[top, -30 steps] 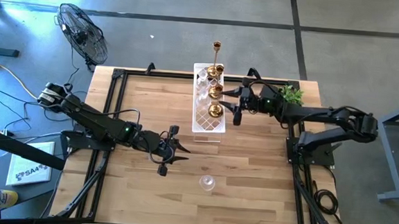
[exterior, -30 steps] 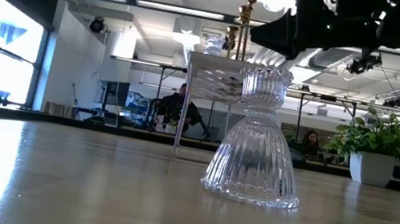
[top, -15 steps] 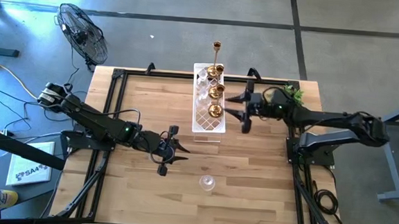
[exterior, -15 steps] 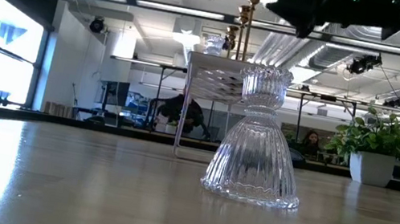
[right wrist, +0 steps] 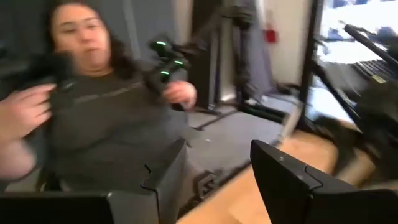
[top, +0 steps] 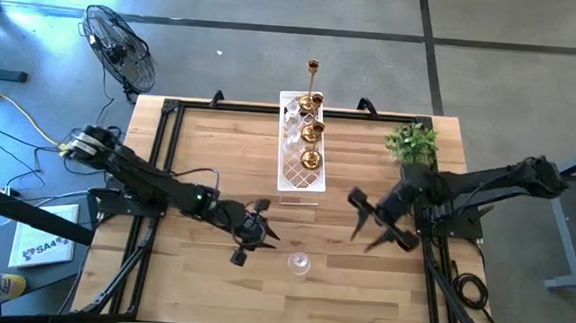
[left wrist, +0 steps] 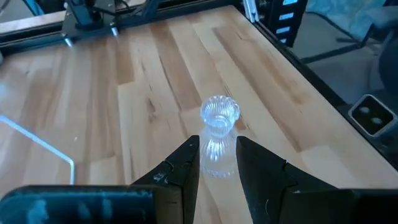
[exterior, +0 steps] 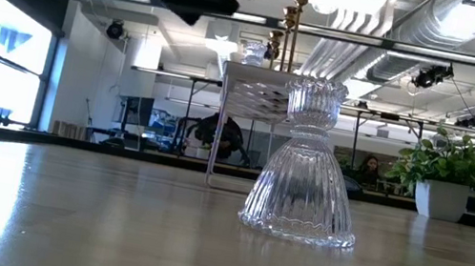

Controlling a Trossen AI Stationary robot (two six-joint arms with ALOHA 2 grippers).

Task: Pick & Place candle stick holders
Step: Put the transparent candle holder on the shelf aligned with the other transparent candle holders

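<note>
Your left gripper (top: 257, 232) hovers just beside the clear glass holder (top: 299, 263), fingers (left wrist: 186, 163) slightly apart, nothing clamped. The glass holder stands upright on the desk (top: 201, 276), well apart from the white tray (top: 300, 178) carrying the gold holders (top: 312, 133). Your right gripper (top: 374, 227) has swung away from the tray, fingers apart, empty.

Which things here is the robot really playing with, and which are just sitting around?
For the job:
- clear glass holder, alone on the table
- gold holders, on the white tray
- left gripper, near the glass holder
- right gripper, open and empty

Just lying about:
- green plant
- fan, on the floor
</note>
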